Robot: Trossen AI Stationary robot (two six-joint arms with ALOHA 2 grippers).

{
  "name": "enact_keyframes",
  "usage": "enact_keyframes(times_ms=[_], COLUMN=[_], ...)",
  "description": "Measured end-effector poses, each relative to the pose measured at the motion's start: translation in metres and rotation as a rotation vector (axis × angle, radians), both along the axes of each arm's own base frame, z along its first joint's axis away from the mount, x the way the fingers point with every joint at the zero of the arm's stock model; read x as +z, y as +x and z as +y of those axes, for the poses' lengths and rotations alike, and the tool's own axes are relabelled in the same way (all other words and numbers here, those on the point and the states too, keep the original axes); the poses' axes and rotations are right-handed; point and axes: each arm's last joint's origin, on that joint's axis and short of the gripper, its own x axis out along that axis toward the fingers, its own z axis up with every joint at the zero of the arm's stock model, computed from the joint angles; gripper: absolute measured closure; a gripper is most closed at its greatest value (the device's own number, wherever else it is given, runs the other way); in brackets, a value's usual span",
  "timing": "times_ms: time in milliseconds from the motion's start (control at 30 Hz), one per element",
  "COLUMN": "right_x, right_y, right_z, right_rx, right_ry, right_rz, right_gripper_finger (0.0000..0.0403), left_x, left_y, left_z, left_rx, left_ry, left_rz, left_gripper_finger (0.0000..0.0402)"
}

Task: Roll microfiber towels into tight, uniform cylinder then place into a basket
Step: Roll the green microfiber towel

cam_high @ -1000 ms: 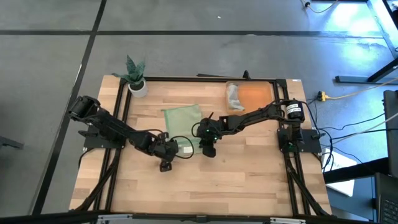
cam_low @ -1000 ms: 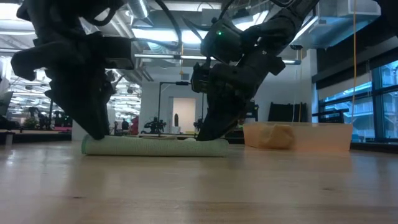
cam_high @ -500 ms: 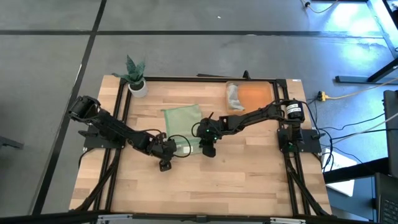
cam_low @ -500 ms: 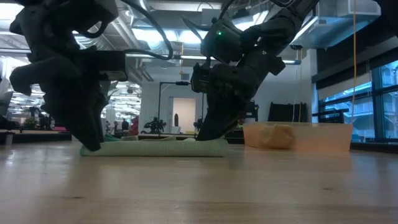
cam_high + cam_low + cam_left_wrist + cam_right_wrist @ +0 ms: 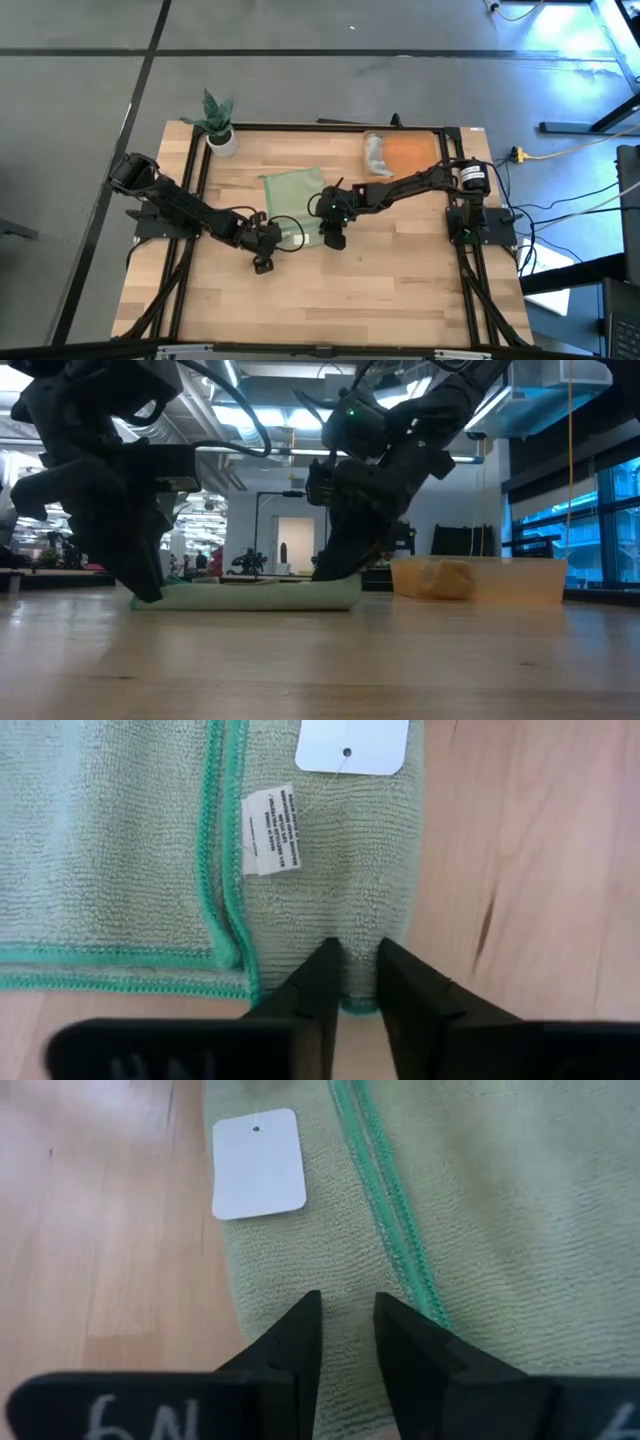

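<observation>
The light green towel (image 5: 293,190) lies flat on the wooden table, its near edge turned into a narrow strip (image 5: 250,595) that carries a white tag (image 5: 352,742). My left gripper (image 5: 357,952) is closing on the strip's left end, and my right gripper (image 5: 347,1302) is part open at its right end. From above, the left gripper (image 5: 272,238) and the right gripper (image 5: 322,230) face each other along that strip. The grey towel (image 5: 375,152) lies bunched in the orange basket (image 5: 415,155) at the far right. My left gripper has the left end of the towel's near strip (image 5: 357,975) between its two fingers (image 5: 318,978), just inside the stitched hem. It slants down from the table's left, along the strip. The strip lies on the table; how many layers are between the fingers, I cannot tell. My right gripper holds its two fingers part open at the right end of the same strip (image 5: 347,1330), beside the double green hem. It slants down from the table's right, along the strip. The cloth rests on the table and looks slack.
A small white plant pot (image 5: 222,140) stands at the far left corner. A black frame (image 5: 300,127) runs around the table's edges. Bare wood (image 5: 340,300) lies between the towel and the near edge.
My left gripper has sunk onto the left end of the towel's near strip, drifting slightly toward the table's left. That end of the strip now looks flatter than before. My right gripper has kept still.
</observation>
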Motion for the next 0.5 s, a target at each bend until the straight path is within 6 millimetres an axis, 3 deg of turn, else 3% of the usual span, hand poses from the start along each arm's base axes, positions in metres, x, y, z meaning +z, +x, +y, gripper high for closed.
enact_keyframes(times_ms=[133,367,500], right_x=[0.009,0.042,0.056], right_y=[0.005,0.016,0.013], right_z=[0.000,0.002,0.007], right_rx=[0.005,0.158,0.313], right_ry=[-0.003,-0.095,-0.204], right_rz=[0.005,0.051,0.134], right_gripper_finger=[0.0306,0.0306,0.0306], left_x=[0.000,0.000,0.000], left_y=[0.000,0.000,0.000], left_z=[0.000,0.000,0.000], left_rx=[0.001,0.000,0.000], left_ry=[0.001,-0.005,-0.007], left_rz=[0.003,0.006,0.007], left_gripper_finger=[0.0390,0.0399,0.0399])
